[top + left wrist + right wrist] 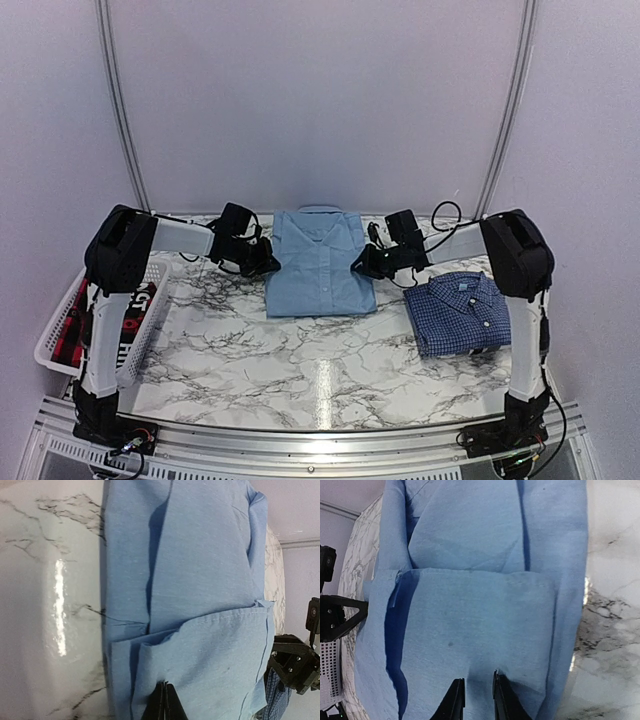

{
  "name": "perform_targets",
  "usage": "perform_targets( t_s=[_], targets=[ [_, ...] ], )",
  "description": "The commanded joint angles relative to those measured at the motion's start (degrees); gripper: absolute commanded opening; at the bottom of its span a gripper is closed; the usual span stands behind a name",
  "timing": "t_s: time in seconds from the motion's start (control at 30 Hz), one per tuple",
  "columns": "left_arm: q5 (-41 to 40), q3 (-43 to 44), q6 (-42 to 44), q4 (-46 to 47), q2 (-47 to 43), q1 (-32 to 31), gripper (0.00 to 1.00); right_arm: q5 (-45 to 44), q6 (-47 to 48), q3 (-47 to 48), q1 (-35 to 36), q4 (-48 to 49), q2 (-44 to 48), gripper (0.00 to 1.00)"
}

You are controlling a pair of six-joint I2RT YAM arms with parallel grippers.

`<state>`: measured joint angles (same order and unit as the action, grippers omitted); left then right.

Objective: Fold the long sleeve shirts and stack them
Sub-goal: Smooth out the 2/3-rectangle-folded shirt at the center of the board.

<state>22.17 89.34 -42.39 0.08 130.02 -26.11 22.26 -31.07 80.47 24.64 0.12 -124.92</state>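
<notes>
The light blue shirt [320,262] lies folded at the back middle of the marble table, collar away from me. The dark blue checked shirt [458,310] lies folded to its right. My left gripper [268,262] is at the light blue shirt's left edge. In the left wrist view its fingers [165,702] are pressed together with the blue cloth [210,580] at their tips. My right gripper [366,264] is at the shirt's right edge. Its fingertips [477,686] stand a little apart over the blue cloth [480,615], which fills the gap.
A white basket [150,310] holding a red-and-black garment [72,330] stands at the table's left edge. White walls close off the back and sides. The checked shirt lies just right of my right gripper. Marble tabletop [300,370] shows in front of both shirts.
</notes>
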Motion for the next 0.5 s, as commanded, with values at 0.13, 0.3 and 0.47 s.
perform_targets(
  t_s=[0.13,0.3,0.47],
  targets=[
    [2.31,3.35,1.53,-3.57,1.08,1.12,0.01,0.21,1.03,-0.05,-0.66,-3.17,4.08,0.22],
    [1.27,2.19,2.78,-4.23,-2.49,1.14,0.02,-2.73,2.72,-6.16,2.61,-3.77,12.5,0.22],
    [1.42,1.94,3.1,-4.6,-2.88,1.15,0.02,-2.04,0.82,-16.79,4.87,0.34,17.75,0.22]
  ],
)
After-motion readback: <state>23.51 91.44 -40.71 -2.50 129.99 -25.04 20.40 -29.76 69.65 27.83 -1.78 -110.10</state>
